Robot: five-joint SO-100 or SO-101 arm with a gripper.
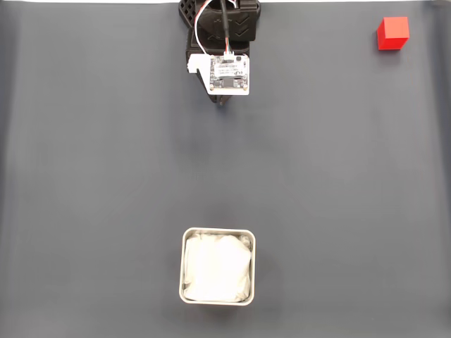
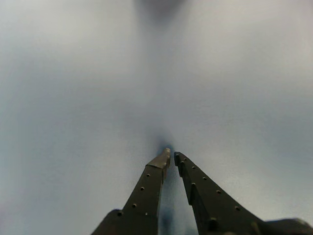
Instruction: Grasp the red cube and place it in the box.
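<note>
In the fixed view, a dark grey counter (image 1: 84, 176) is seen from above, and things are taken from left to right. The box (image 1: 218, 265), a square metal tin with rounded corners and a silvery rim, is set near the lower edge at about the middle of the picture; a crumpled white lining is seen inside it. The arm (image 1: 222, 28) enters from the top edge just right of the box's line, with a white circuit board (image 1: 230, 74) and a bundle of wires carried on its upper side, and the end effector (image 1: 224, 103) is glimpsed as a dark tip just below that board. The red cube (image 1: 392, 33) is found at the far upper right, resting on the counter, well apart from the end effector and well to its right, and far from the box. In the wrist view, the end effector (image 2: 171, 155) is shown as two dark, perforated fingers (image 2: 146, 191) rising from the bottom edge, brought almost together at their tips with only a thin gap between them and nothing pinched; the counter surface (image 2: 73, 98) beyond them is blurred.
</note>
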